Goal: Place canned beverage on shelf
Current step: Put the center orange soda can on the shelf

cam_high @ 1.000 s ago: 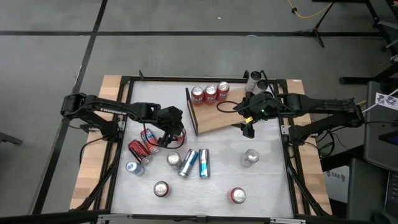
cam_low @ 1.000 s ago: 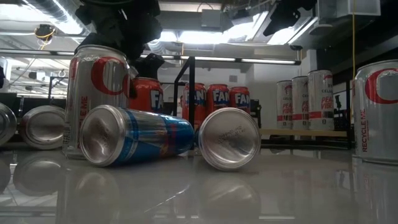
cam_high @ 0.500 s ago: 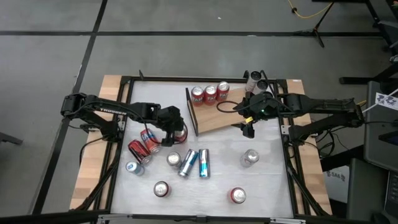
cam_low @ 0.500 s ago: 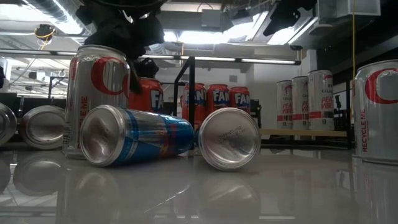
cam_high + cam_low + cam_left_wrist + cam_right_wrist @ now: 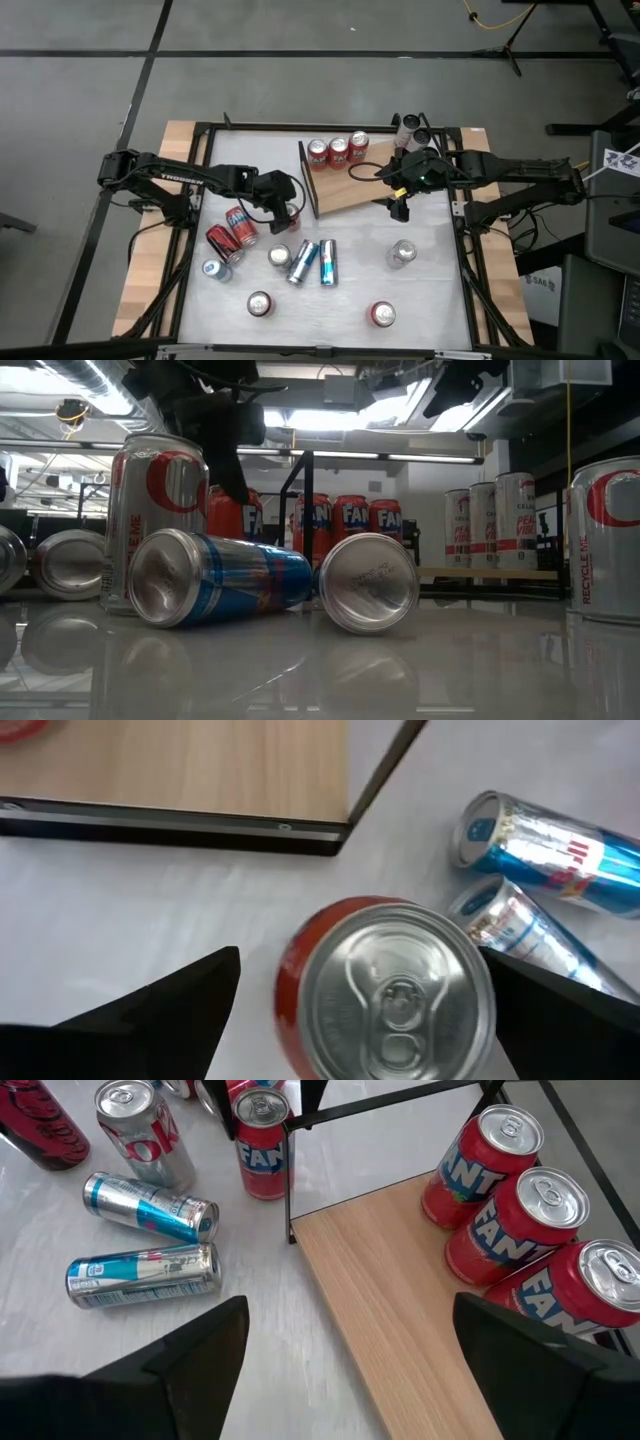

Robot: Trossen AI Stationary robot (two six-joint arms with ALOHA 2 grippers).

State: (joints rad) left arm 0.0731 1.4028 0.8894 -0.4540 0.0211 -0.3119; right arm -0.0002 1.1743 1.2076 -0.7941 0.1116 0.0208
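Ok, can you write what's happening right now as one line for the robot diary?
left gripper: open, around upright orange can on table | right gripper: open, over shelf | shelf: three orange cans

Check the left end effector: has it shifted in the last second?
Yes. In the high view the left end effector has turned in place, now open around an upright red can beside its rail.

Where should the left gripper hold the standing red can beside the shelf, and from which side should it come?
Grip the red can across its round side wall, coming down from above: it stands upright, and the open left gripper already straddles it, the shelf close behind.
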